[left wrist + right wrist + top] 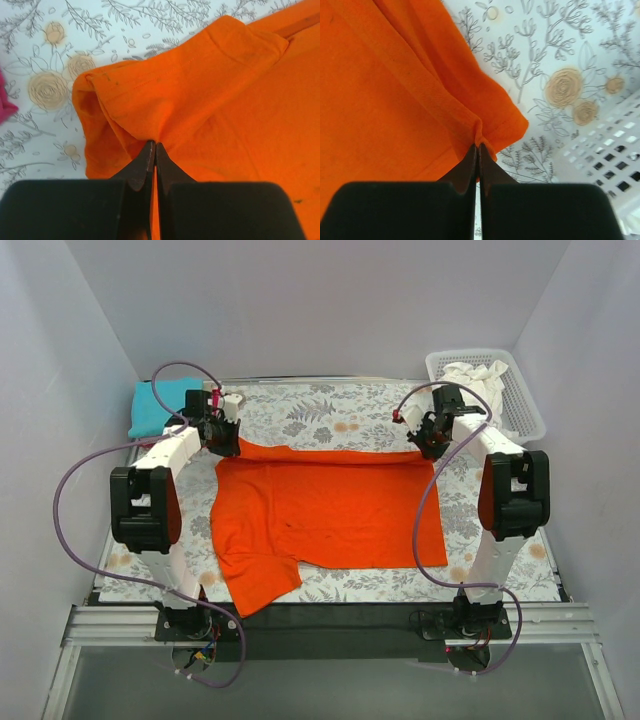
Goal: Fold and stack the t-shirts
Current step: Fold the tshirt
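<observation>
The bright orange t-shirt (330, 510) lies spread on the floral cloth, folded once, with one sleeve sticking out at the near left. My left gripper (222, 435) is shut on its far left corner, which shows pinched in the left wrist view (190, 90). My right gripper (432, 440) is shut on its far right corner, seen pinched in the right wrist view (395, 90). A folded teal t-shirt (158, 406) lies at the far left. A white t-shirt (480, 378) sits crumpled in the basket. A bit of crimson t-shirt (5, 102) shows at the left wrist view's edge.
The grey floral cloth (330, 415) covers the table. The white lattice basket (520, 405) stands at the far right, also in the right wrist view (605, 160). Purple cables loop beside both arms. White walls enclose three sides.
</observation>
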You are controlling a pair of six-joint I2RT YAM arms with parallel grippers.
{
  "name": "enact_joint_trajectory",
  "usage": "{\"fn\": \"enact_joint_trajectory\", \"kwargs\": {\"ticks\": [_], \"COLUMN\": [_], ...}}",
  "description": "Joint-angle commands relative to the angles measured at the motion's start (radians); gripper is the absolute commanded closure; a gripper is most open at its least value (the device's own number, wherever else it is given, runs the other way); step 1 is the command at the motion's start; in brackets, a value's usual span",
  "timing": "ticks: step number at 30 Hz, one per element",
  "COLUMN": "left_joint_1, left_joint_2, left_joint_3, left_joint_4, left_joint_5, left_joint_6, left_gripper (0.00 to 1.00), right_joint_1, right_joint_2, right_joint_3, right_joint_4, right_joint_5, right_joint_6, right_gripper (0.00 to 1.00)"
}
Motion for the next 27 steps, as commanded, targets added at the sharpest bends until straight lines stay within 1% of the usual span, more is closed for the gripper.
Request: {"fn": "enact_joint_trajectory", "kwargs": {"ticks": [1,6,10,16,22,23,24,25,26,27], "left_joint_1": [0.005,0.005,0.003,-0.004,-0.006,-0.004,-0.004,-0.004,0.003,0.006], "left_joint_2": [-0.141,-0.188,-0.217,-0.219,-0.179,-0.168,-0.149,-0.145,-0.15,-0.156], "left_joint_3": [-0.053,-0.143,-0.174,-0.252,-0.306,-0.288,-0.269,-0.252,-0.214,-0.193], "left_joint_4": [0.011,0.005,-0.017,-0.027,-0.029,-0.043,-0.087,-0.107,-0.135,-0.148], "left_joint_5": [0.022,0.0,0.0,-0.055,-0.093,-0.092,-0.08,-0.067,-0.026,0.003], "left_joint_6": [0.009,-0.027,-0.07,-0.127,-0.109,-0.1,-0.091,-0.077,-0.058,-0.042], "left_gripper": [1.0,1.0,1.0,1.0,1.0,0.97,0.84,0.79,0.74,0.63], "right_joint_1": [-0.006,-0.005,-0.006,-0.005,-0.005,-0.003,-0.001,0.0,-0.001,0.0], "right_joint_2": [-0.056,-0.059,-0.059,-0.059,-0.066,-0.068,-0.068,-0.066,-0.071,-0.079], "right_joint_3": [-0.038,-0.055,-0.052,-0.065,-0.113,-0.118,-0.118,-0.115,-0.111,-0.117], "right_joint_4": [0.031,0.043,0.045,0.043,0.038,0.034,0.022,-0.003,-0.03,-0.04], "right_joint_5": [-0.011,-0.002,-0.002,-0.002,-0.008,-0.008,-0.007,-0.008,-0.008,-0.005], "right_joint_6": [-0.031,-0.034,-0.034,-0.042,-0.062,-0.066,-0.072,-0.082,-0.091,-0.092], "right_gripper": [0.99,0.99,0.99,0.99,0.99,0.99,0.97,0.88,0.76,0.68]}}
